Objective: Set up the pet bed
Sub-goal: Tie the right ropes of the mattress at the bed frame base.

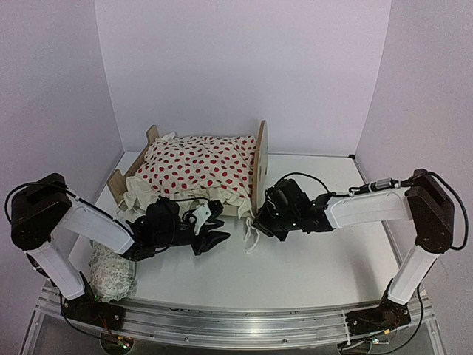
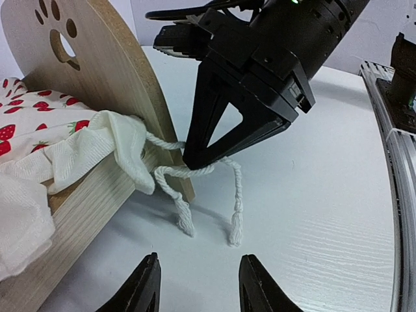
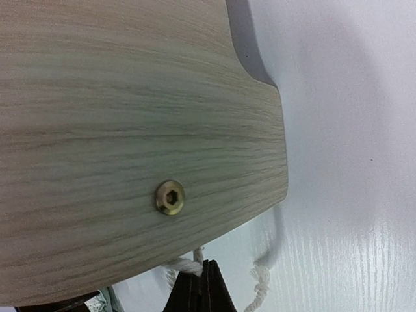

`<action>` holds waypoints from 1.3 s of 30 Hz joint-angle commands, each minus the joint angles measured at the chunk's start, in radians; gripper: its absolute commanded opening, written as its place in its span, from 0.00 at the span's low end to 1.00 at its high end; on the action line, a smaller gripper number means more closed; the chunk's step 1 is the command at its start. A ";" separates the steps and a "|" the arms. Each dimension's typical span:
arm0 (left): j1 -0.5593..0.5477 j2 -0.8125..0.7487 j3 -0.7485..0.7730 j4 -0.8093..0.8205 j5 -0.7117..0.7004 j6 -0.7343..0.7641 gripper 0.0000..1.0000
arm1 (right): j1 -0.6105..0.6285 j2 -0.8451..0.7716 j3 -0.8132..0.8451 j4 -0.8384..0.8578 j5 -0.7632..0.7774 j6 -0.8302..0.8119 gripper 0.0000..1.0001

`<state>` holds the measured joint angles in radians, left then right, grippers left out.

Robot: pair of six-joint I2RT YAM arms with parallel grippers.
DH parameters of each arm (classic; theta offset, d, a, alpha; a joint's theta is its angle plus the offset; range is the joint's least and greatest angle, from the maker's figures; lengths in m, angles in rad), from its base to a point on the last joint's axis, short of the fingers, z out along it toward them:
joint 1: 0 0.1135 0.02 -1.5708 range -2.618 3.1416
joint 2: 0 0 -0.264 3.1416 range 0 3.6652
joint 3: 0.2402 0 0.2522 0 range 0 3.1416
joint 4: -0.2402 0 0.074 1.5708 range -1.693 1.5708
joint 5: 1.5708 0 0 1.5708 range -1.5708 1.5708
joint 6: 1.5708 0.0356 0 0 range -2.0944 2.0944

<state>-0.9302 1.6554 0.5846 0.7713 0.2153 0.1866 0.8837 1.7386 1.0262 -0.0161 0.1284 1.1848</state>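
Nearest the overhead camera, an aluminium rail (image 1: pixel 236 322) runs along the near edge of the table (image 1: pixel 318 274), and a pale lacy pillow (image 1: pixel 111 274) lies by the near-left corner. Farther in, the pet bed (image 1: pixel 259 174) sits on the far-left part of the table, its tall end facing the table's middle. A cream blanket with red dots (image 1: pixel 196 166) is spread over it. The left gripper (image 1: pixel 215 226) hangs just off the bed's near side, jaws apart. The right gripper (image 1: pixel 256 220) reaches to the near corner of the tall end, where a white cord (image 1: pixel 250 238) dangles over the table.

From the left wrist, two black fingers (image 2: pixel 144 289) stand spread at the bottom edge with only bare tabletop between them. Beyond them the right gripper's tips are pressed together, pinching the white cord just beside the headboard (image 2: pixel 110 84), which has a paw-print cutout (image 2: pixel 62 39). The cord's two tasselled ends (image 2: pixel 234 231) hang above the table. The blanket's cream hem bunches over the side rail (image 2: pixel 91 208).

From the right wrist, the closed fingertips (image 3: pixel 195 292) meet at the bottom edge, with the cord touching them. The headboard's outer face fills most of the view and carries a brass bolt (image 3: pixel 170 197); white tabletop lies to the right.
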 commanded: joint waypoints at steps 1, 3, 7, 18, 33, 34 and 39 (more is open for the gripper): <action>0.001 0.073 0.037 0.197 0.089 0.038 0.42 | -0.004 0.004 0.074 -0.066 -0.038 0.019 0.00; 0.000 0.103 0.051 0.215 0.087 0.053 0.42 | -0.005 0.006 0.088 -0.079 -0.045 0.019 0.00; 0.001 0.152 0.085 0.224 0.071 0.091 0.40 | -0.005 0.006 0.107 -0.103 -0.062 0.021 0.00; 0.001 0.223 0.154 0.227 0.119 0.085 0.19 | -0.004 0.013 0.147 -0.193 -0.099 0.084 0.00; 0.001 0.284 0.216 0.195 0.106 0.060 0.19 | -0.004 0.007 0.175 -0.242 -0.129 0.103 0.00; 0.001 0.287 0.221 0.193 0.106 0.058 0.20 | -0.003 0.006 0.175 -0.243 -0.146 0.106 0.00; 0.001 0.303 0.232 0.192 0.111 0.054 0.21 | -0.003 0.003 0.179 -0.246 -0.164 0.107 0.00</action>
<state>-0.9302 1.9333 0.7850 0.9436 0.3275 0.2535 0.8749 1.7523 1.1671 -0.2367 0.0210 1.2777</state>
